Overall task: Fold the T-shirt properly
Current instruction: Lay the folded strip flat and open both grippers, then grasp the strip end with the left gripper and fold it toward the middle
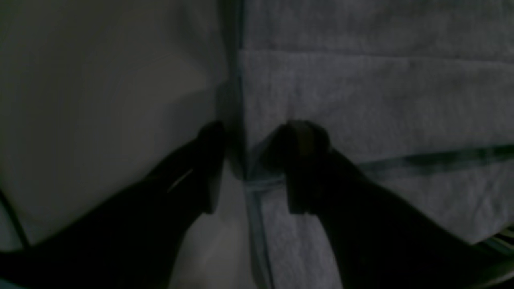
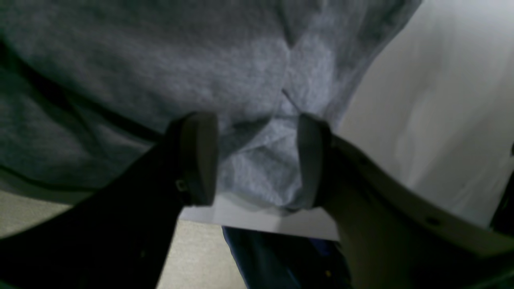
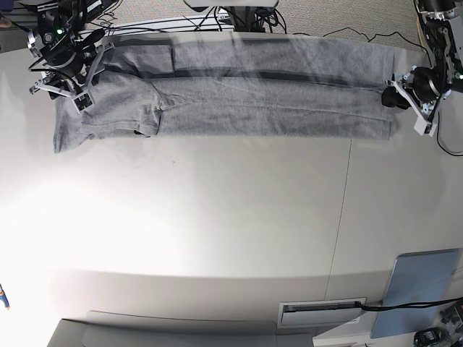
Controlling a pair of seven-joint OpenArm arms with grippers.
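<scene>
The heather-grey T-shirt lies in a long folded band across the far side of the white table, plain side up. My right gripper is over the shirt's end at the left of the base view. In the right wrist view it is open, with a bunched fold of the shirt between the fingers. My left gripper is at the shirt's other end. In the left wrist view it is open and straddles the shirt's edge, one finger on the cloth.
A flat grey-blue panel lies at the near right corner. Cables run along the far edge. A slot plate sits at the near edge. The table's edge shows close under the right gripper.
</scene>
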